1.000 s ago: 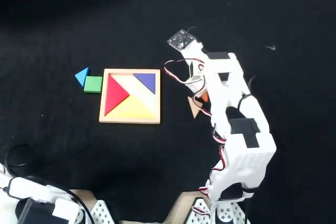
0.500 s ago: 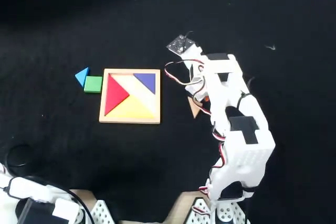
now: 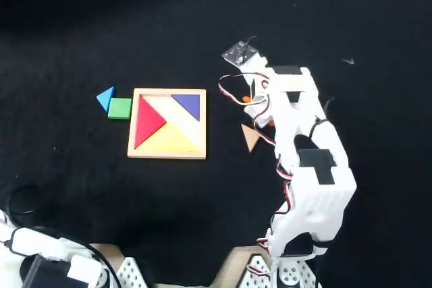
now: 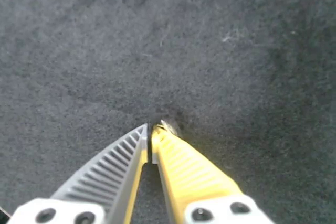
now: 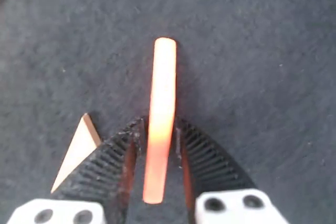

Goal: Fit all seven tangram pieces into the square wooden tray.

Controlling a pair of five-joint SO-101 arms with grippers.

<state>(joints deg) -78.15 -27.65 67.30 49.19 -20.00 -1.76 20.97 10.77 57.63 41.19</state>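
Left of middle on the black cloth-covered worktop [image 3: 67, 32], high view first: square wooden tray [image 3: 167, 156], already holding a large red triangular piece [image 3: 147, 121], a large yellow triangular piece [image 3: 172, 138] and a dark blue triangular piece [image 3: 188, 104], with bare wood showing toward its right side. Just off the tray's left edge, close beside each other: small light blue triangular piece [image 3: 104, 98] and green square piece [image 3: 119, 108]. Off the tray's right edge, apart from it: tan triangular piece [image 3: 250, 137]. Beyond that, toward the worktop's back edge, under the wrist of the white right arm [image 3: 307, 166]: flat orange piece [image 3: 247, 99]. Compared with a second ago, right gripper barely moved, still down at the cloth. Tray to the left of the orange piece, and far nearer this arm than the left arm [image 3: 34, 254] folded at the front-left corner. Left wrist view next: left gripper [image 4: 151, 129] fully closed, grey and yellow tips touching, nothing between them, over bare cloth. Right wrist view last: right gripper [image 5: 157, 124] still closing on the orange piece, seen edge-on, long axis running straight out past the black fingers [image 5: 118, 150], tan triangle beside one finger. Probably needs carrying left and laying flat to drop into the tray's bare wood.
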